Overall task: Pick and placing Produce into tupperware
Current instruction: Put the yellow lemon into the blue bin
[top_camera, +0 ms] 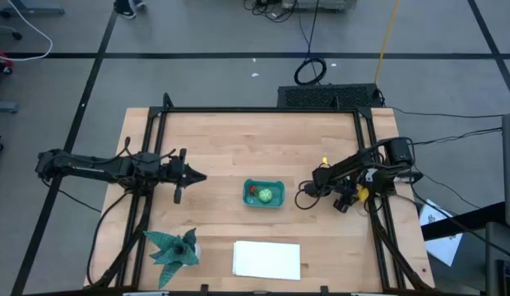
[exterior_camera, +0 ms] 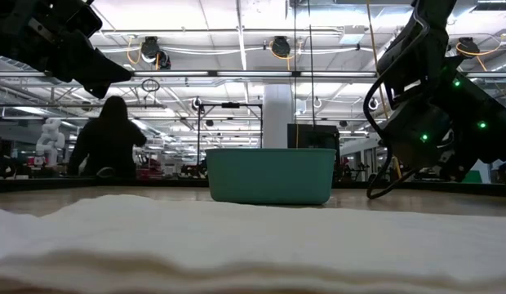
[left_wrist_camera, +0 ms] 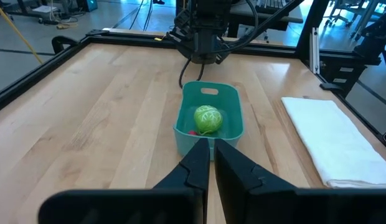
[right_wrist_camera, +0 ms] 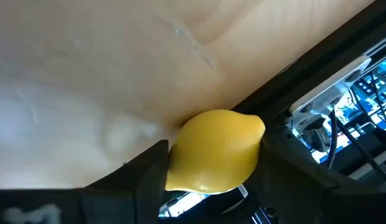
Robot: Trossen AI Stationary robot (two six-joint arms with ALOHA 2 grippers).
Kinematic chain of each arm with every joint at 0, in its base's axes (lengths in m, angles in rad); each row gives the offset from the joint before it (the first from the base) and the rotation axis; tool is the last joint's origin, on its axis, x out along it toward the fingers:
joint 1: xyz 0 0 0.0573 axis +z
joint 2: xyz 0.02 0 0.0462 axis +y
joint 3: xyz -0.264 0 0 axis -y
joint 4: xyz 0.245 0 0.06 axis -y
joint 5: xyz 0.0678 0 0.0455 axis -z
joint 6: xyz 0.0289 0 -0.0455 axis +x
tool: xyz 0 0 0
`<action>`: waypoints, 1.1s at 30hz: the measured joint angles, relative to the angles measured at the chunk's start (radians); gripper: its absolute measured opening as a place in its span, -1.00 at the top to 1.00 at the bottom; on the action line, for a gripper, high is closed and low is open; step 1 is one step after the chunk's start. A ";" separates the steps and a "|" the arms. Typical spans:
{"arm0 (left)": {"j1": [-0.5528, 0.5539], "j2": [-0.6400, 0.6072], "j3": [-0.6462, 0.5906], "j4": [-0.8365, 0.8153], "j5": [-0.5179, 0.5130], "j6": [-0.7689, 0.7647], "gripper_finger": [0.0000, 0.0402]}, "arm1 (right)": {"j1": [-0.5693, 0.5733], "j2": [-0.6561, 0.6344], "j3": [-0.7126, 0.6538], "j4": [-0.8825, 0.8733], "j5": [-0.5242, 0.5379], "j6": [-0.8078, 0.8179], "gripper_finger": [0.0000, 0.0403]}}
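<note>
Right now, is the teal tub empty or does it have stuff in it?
Not empty. The teal tub holds the light green round piece and a red piece; the yellow one is outside, near the table's right edge.

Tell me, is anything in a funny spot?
Yes. The yellow lemon sits at the table's right edge against the black frame, far from the teal tub holding the green ball and red piece. The right gripper is around it.

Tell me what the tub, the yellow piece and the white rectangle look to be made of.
Teal tub: likely moulded plastic, smooth with a soft sheen and rounded rim. Yellow lemon: looks like smooth matte plastic, evenly coloured, toy-like. White rectangle: apparently folded cloth, given its soft layered edges and faint weave.
</note>
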 joint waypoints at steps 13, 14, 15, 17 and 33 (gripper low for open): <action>0.000 0.000 0.000 0.000 0.000 -0.012 0.87 | 0.001 0.000 -0.009 -0.005 -0.057 0.011 0.02; 0.000 0.000 0.000 0.000 0.000 -0.012 0.87 | 0.001 0.000 -0.009 -0.002 -0.071 0.009 -0.01; 0.000 0.000 0.000 0.000 0.000 -0.013 0.87 | 0.001 0.000 -0.009 0.003 -0.083 0.004 -0.04; 0.000 0.000 0.000 0.000 0.000 -0.019 0.87 | 0.008 0.000 -0.010 0.013 -0.107 -0.003 -0.13; 0.000 0.000 0.000 0.001 0.025 -0.032 0.87 | 0.088 0.000 -0.012 0.021 -0.126 -0.048 -0.17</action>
